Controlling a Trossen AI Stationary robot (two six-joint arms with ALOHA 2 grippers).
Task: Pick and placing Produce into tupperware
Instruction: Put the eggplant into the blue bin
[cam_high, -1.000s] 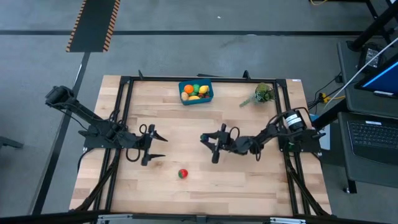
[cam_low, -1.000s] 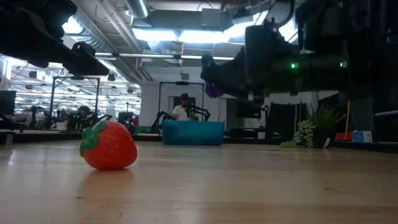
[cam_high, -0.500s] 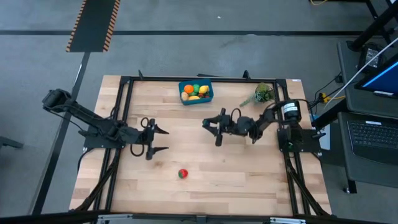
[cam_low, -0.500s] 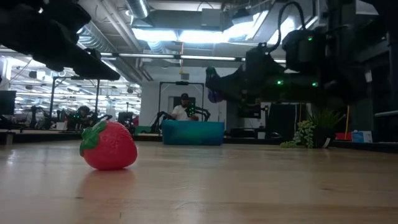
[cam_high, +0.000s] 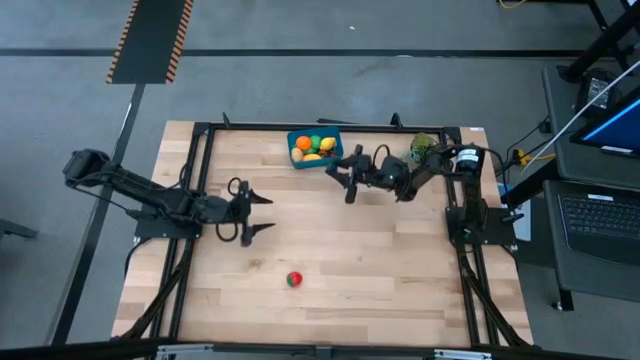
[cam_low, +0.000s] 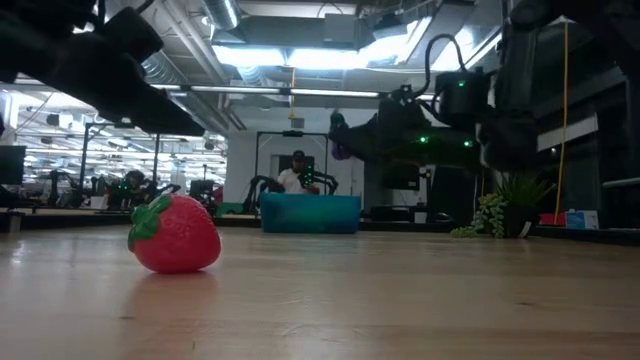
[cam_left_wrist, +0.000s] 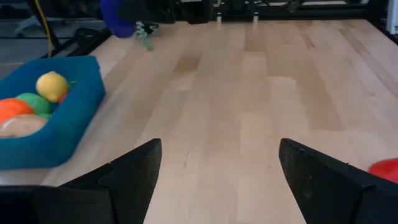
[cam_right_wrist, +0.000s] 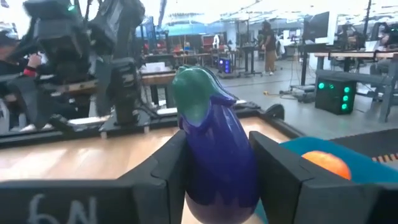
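Left wrist view: tupperware holds lemon, orange, potato.

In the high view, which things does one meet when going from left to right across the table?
left gripper → strawberry → blue tupperware → right gripper, holding the eggplant → plant sprig

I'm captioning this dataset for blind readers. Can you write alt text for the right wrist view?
The right gripper holds a purple eggplant with a green cap upright between its dark fingers, above the wooden table. An orange sits in the blue tupperware beyond it, with a workshop behind.
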